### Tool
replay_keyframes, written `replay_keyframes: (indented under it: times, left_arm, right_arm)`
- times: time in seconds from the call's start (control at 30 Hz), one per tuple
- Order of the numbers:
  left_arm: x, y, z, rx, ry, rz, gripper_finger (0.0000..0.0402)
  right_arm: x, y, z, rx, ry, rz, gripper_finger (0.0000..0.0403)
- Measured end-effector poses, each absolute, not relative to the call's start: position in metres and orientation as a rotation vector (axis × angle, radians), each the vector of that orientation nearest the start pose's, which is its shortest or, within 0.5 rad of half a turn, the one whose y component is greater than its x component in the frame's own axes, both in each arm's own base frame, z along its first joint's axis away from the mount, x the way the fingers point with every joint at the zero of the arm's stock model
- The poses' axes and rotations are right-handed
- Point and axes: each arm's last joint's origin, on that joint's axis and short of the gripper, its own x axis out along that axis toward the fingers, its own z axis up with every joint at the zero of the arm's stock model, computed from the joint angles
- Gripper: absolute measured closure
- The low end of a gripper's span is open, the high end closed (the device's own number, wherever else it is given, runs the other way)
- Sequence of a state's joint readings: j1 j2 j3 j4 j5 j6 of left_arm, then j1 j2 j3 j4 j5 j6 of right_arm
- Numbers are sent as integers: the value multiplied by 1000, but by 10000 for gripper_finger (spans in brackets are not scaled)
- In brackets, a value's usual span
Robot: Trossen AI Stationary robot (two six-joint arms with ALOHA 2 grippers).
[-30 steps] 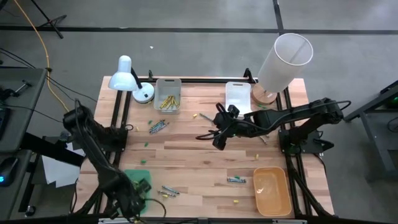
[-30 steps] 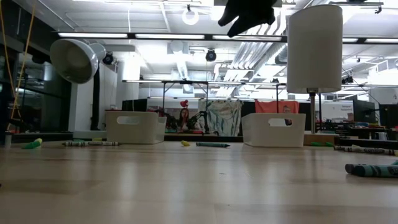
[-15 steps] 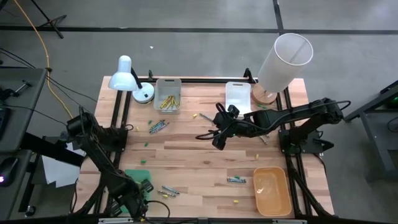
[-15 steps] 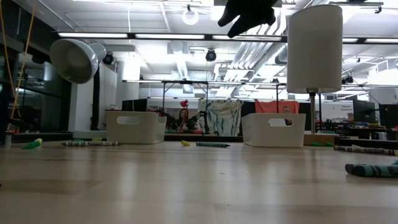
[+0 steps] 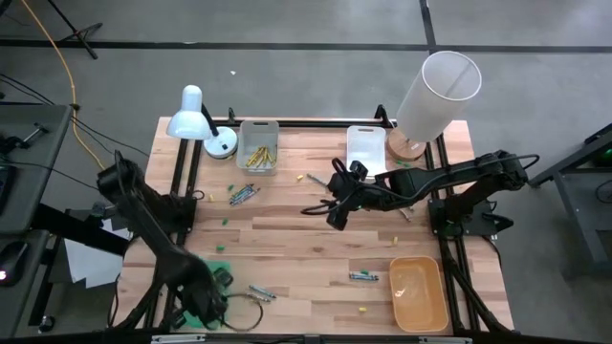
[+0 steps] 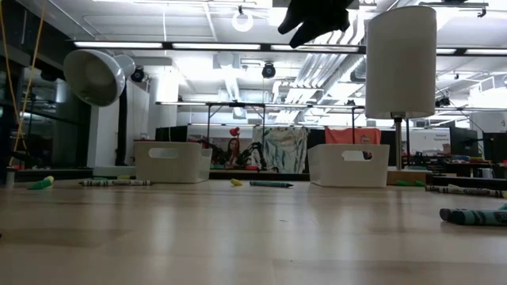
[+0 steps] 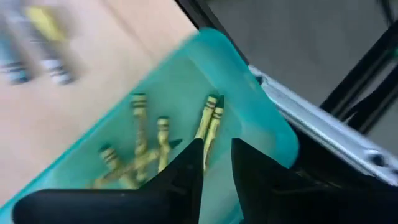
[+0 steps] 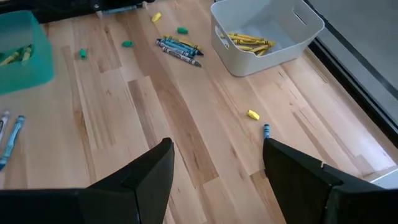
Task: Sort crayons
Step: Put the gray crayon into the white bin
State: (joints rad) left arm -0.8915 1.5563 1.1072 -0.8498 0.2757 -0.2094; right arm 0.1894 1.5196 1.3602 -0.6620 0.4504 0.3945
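The crayons are thin, light, stiff little sticks, and I'd judge them prone to roll on the smooth wood and to snap if pinched hard, so the safest hold is across the middle of the paper-wrapped body with the fingers square to its length. They lie scattered over the table: a small cluster of blue-teal ones near the far left, a pair near the front edge, another pair by the orange tray, and single bits of yellow and green here and there; I can't count them exactly. There are four trays that I can see: a white one holding a handful of yellow crayons, a second white one that looks bare, an orange tray at the front right, and a teal tray at the front left with roughly five or six yellowish sticks in it. The left gripper hovers low over that teal tray, fingers a narrow gap apart and holding nothing that I can see. The right gripper hangs above mid-table, spread wide and empty.
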Motion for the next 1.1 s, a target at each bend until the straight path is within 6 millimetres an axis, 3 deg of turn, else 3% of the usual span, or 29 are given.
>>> replay_keyframes:
  times: [0.17,0.37,0.47,0.57,0.83,0.97,1.1]
  left_arm:
    - [176,-175,282,95,1175,-618,328]
    - [173,-102,349,7,615,-107,328]
    - [176,-76,367,-3,354,22,330]
    - [186,-59,362,-30,168,23,342]
    - [203,-37,293,-231,31,29,389]
    - [200,-39,284,-288,-48,30,399]
    - [199,-42,283,-252,-44,63,401]
  right_arm:
    - [319,49,318,90,737,-339,164]
    - [319,51,318,93,750,-285,164]
    - [320,51,319,100,744,-273,164]
    - [319,52,318,80,754,-260,164]
    - [297,50,332,69,787,-257,164]
    - [285,54,338,64,771,-262,170]
    - [272,58,317,138,728,-259,187]
